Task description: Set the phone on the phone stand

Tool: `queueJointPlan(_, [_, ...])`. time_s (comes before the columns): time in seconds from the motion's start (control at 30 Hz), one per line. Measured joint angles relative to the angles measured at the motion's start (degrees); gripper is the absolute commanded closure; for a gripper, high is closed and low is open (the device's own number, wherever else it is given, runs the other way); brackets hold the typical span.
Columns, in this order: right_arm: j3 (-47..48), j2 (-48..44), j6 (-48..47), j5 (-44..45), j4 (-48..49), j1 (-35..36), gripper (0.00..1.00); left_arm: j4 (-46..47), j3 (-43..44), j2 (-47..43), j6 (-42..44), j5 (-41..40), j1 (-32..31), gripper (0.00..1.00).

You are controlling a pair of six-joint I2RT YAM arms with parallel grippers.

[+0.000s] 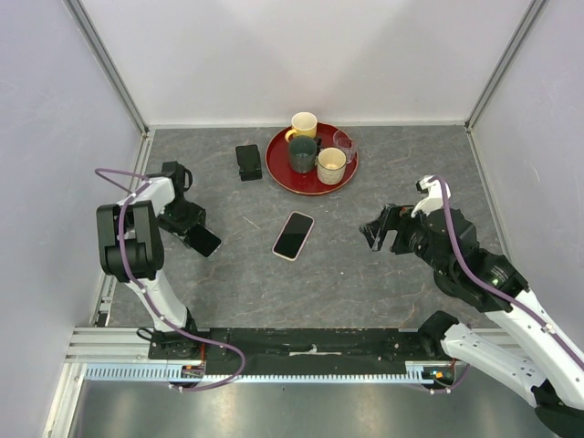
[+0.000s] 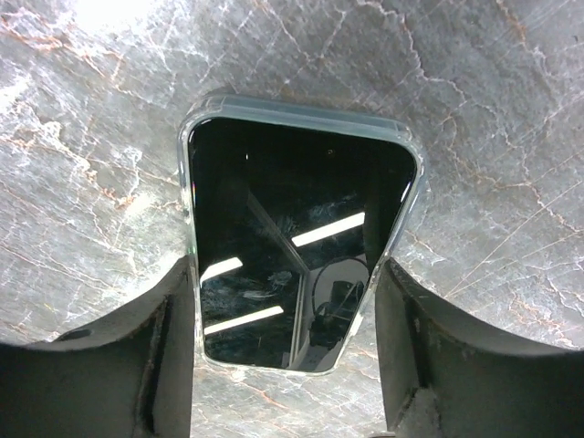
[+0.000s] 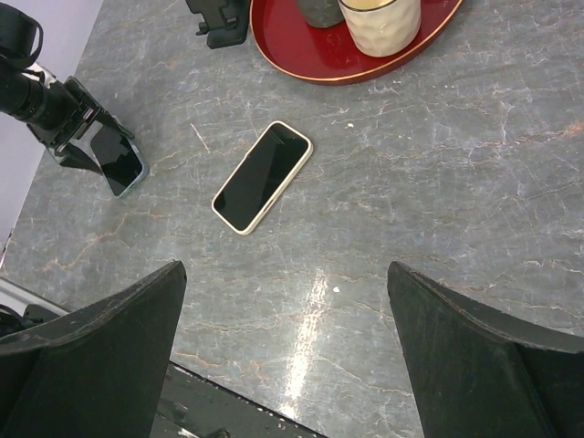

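The phone point(image 1: 292, 235), with a black screen and a cream-pink case edge, lies flat face up in the middle of the table; it also shows in the right wrist view point(image 3: 262, 176). No stand with a round disc base shows in any view. My left gripper point(image 1: 196, 233) is shut on a second dark phone in a clear case point(image 2: 292, 246), its jaws against the long edges, left of the cream-edged phone. My right gripper point(image 1: 383, 233) is open and empty, hovering to the right of the phone, with bare table between its jaws point(image 3: 285, 266).
A small black rectangular piece point(image 1: 248, 161) lies left of a red tray point(image 1: 276, 171) at the back. The tray holds a yellow mug point(image 1: 304, 123), a dark green mug point(image 1: 302, 153), a cream cup point(image 1: 331, 164) and a clear glass point(image 1: 344, 141). White walls enclose the table.
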Motion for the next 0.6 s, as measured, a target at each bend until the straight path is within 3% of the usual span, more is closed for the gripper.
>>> queueJointPlan(0.03, [0.00,-0.15,0.04,0.00,0.00,0.00,0.02,0.20,-0.44,-0.35,-0.07,-0.13,0.00,0.98])
queueJointPlan(0.3, [0.00,-0.68,0.35,0.07,0.00,0.00,0.02,4.79,-5.75,-6.12,0.61,-0.52,0.04,0.98])
queueJointPlan(0.6, [-1.22,0.09,0.37,0.24,0.63,0.00,0.02,22.05,-19.19,-34.05,12.07,2.08,-1.51,0.98])
